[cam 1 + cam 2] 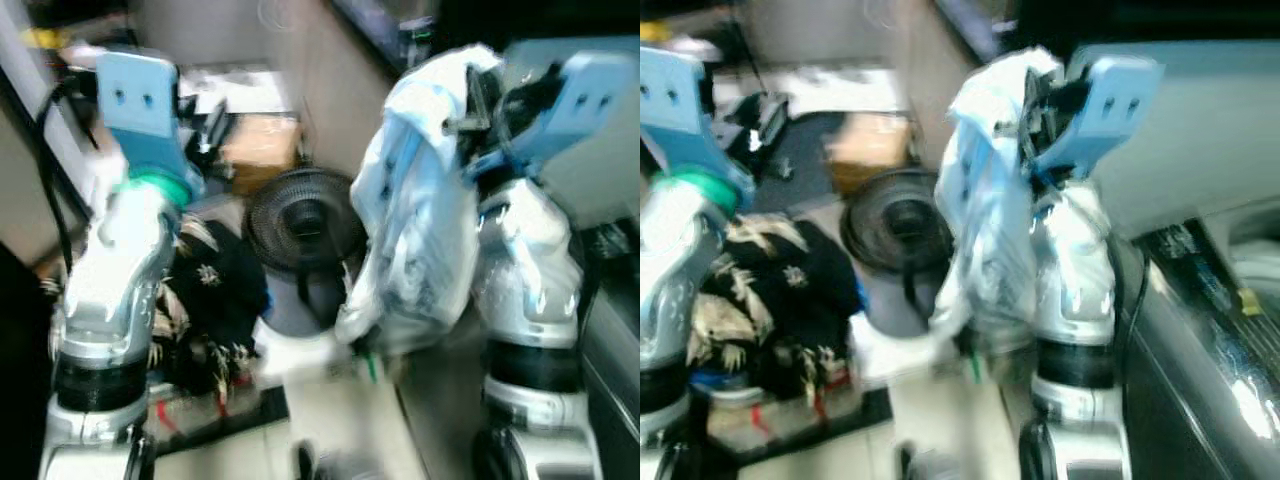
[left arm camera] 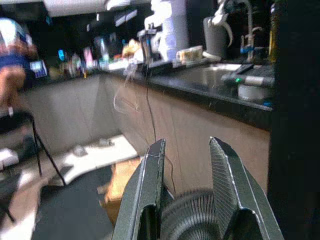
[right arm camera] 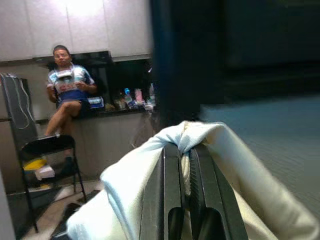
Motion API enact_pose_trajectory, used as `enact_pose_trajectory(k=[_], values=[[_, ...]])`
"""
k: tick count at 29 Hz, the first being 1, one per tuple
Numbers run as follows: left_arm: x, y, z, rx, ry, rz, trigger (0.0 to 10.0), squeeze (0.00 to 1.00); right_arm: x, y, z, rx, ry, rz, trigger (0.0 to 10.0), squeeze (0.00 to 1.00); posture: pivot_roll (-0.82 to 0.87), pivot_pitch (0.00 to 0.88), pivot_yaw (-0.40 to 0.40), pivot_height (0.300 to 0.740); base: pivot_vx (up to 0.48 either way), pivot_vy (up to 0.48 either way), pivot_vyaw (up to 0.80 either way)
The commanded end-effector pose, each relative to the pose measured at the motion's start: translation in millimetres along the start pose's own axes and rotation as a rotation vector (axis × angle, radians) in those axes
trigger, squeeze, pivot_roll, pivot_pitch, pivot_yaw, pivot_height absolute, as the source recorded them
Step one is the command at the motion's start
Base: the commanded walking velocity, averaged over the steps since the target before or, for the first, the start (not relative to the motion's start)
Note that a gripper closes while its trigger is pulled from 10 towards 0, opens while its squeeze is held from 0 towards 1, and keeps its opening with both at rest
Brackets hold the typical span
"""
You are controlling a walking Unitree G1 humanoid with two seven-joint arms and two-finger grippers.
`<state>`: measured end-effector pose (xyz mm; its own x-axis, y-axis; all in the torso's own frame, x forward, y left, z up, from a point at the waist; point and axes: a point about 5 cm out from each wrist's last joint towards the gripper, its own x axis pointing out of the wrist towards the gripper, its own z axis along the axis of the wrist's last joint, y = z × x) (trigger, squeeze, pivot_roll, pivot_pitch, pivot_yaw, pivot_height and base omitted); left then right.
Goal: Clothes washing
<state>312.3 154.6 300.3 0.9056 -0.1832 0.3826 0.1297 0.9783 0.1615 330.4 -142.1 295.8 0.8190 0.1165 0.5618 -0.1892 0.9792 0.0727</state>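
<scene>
A pale blue-white garment [image 1: 415,230] hangs from my raised right gripper [image 1: 478,105], draped down beside the right arm. In the right wrist view the right gripper [image 3: 182,150] is shut on a fold of this garment [image 3: 125,190]. My left gripper [image 2: 185,150] is open with nothing between its fingers, and the left arm [image 1: 120,260] is raised at the left. Below the left arm lies a heap of dark patterned clothes [image 1: 210,300] on the floor.
A black round fan [image 1: 303,222] stands on the floor between the arms, with a cardboard box [image 1: 260,140] behind it. A dark counter with a sink [image 2: 220,80] runs along a beige cabinet wall. A person [image 3: 67,97] sits beyond a black folding chair [image 3: 47,165].
</scene>
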Motion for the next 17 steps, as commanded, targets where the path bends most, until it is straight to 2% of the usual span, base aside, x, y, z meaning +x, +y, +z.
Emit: enact_pose_trajectory(k=[1,7,14,17], values=[[0.1,-0.4,5.6,0.023,-0.024,-0.012,10.0,0.00,4.0,5.6,14.2,-0.004,-0.070,0.015,10.0,0.00,0.04,0.000,0.049,0.740,0.000,0.000,-0.80],[1.7,2.6,9.3,0.022,-0.033,-0.004,10.0,0.00,8.7,14.0,19.7,0.010,-0.099,0.034,10.0,0.00,0.05,0.000,0.053,0.740,0.000,0.000,-0.80],[3.0,4.1,11.9,0.023,-0.037,0.003,10.0,0.00,15.1,23.2,25.2,0.043,-0.128,0.053,10.0,0.00,0.06,0.000,0.052,0.740,0.000,0.000,0.00],[3.4,4.7,12.5,0.024,-0.039,0.006,10.0,0.00,15.7,24.5,25.3,0.050,-0.130,0.054,10.0,0.00,0.06,0.000,0.052,0.740,0.000,0.000,-0.80]])
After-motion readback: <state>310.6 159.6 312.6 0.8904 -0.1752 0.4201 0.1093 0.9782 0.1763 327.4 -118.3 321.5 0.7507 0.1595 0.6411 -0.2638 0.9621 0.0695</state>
